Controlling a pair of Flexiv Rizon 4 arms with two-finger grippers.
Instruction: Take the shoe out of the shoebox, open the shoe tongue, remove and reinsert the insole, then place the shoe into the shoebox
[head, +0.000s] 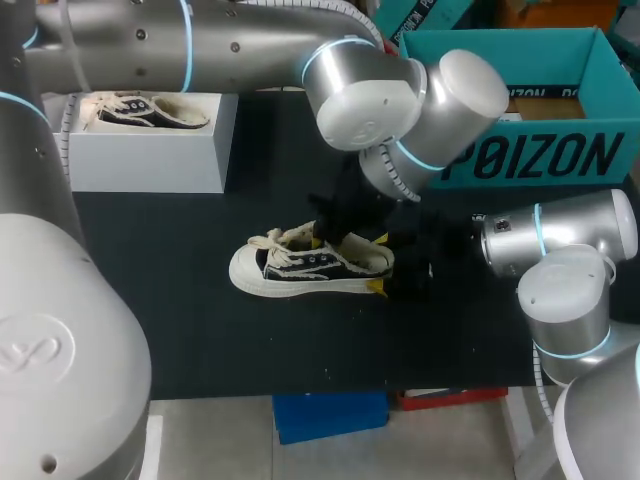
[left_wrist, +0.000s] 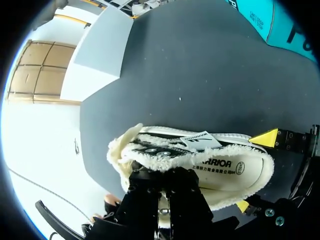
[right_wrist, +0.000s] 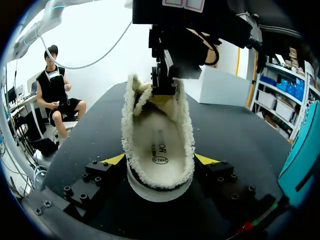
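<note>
A black and white sneaker (head: 305, 268) with fleece lining lies on its sole mid-table, toe toward the left. Its heel (right_wrist: 160, 185) sits between the yellow tips of my right gripper (right_wrist: 160, 160), which press on both sides, so it is shut on the shoe. From above, my left gripper (left_wrist: 165, 182) comes down at the shoe's opening, its dark fingers (right_wrist: 162, 82) pinched together on the fleecy tongue (left_wrist: 155, 164). The printed insole (left_wrist: 225, 172) shows inside the shoe. The teal shoebox (head: 520, 140) stands open at the back right.
A white box (head: 150, 150) holding a second sneaker (head: 145, 110) stands at the back left. Black mat (head: 180, 330) covers the table around the shoe. My left arm's big joints (head: 400, 100) hang over the middle, in front of the shoebox.
</note>
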